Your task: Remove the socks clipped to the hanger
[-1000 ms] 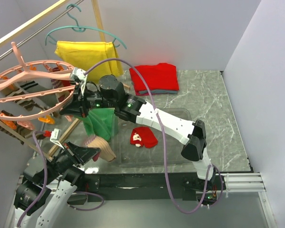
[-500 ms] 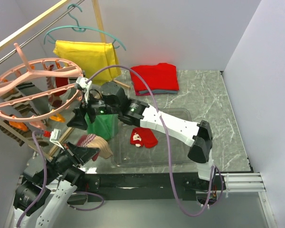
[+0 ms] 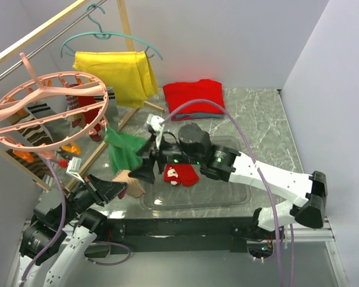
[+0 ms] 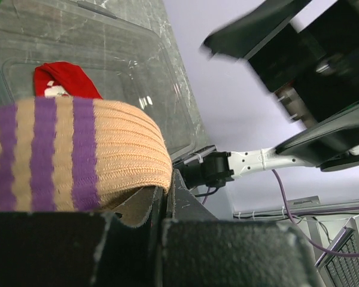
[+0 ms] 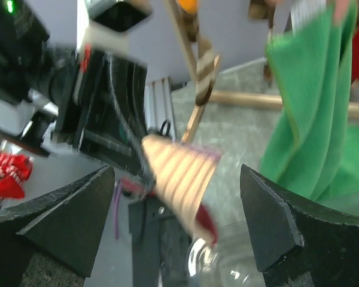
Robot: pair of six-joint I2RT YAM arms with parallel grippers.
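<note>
Grips a sock in left claw, beside green cloth. Has lowered right claw, now open, from hanger.

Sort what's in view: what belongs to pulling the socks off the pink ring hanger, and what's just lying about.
Job in hand: pink ring hanger; striped socks clipped to it; tan-and-purple sock gripped in the left end effector; red sock lying in the clear tray; open right end effector.
Lying about: yellow shirt; teal coat hanger; folded red garment; green cloth.
</note>
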